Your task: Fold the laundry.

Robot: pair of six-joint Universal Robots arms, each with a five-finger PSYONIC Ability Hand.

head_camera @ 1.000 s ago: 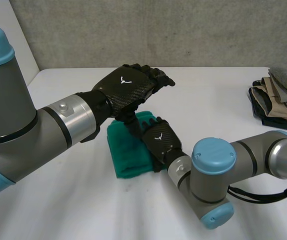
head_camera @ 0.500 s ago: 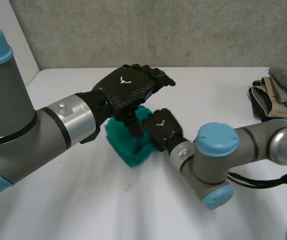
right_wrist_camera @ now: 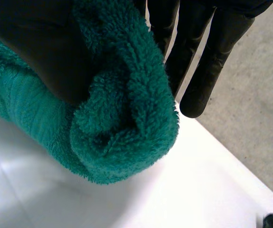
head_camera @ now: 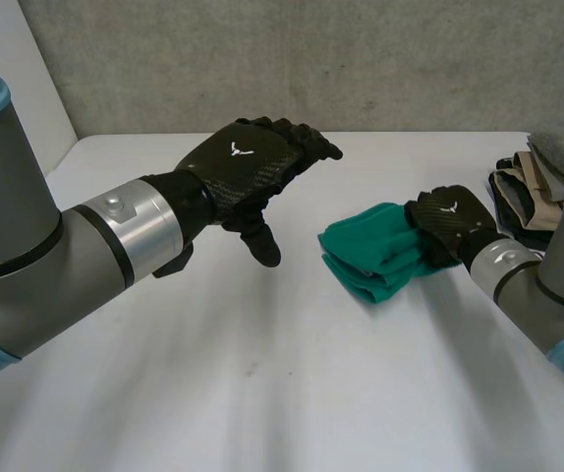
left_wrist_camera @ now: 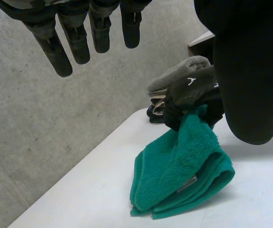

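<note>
A folded green towel (head_camera: 372, 253) lies right of the table's middle, its right end lifted. My right hand (head_camera: 447, 225) is shut on that end: in the right wrist view the thumb (right_wrist_camera: 36, 52) and fingers (right_wrist_camera: 208, 61) pinch the thick fold of the towel (right_wrist_camera: 122, 123). The left wrist view has the towel (left_wrist_camera: 179, 175) resting on the table with the right hand (left_wrist_camera: 191, 92) gripping its upper edge. My left hand (head_camera: 248, 172) hovers open above the table's middle, fingers (left_wrist_camera: 65, 42) straight, apart from the towel.
A stack of folded grey, tan and dark laundry (head_camera: 547, 187) sits at the table's right edge, just behind my right hand. A grey wall (head_camera: 292, 59) runs along the table's far side.
My right hand has closed on the green towel and dragged it from under the left hand to the right, toward the stack. The left hand has stayed in place.
</note>
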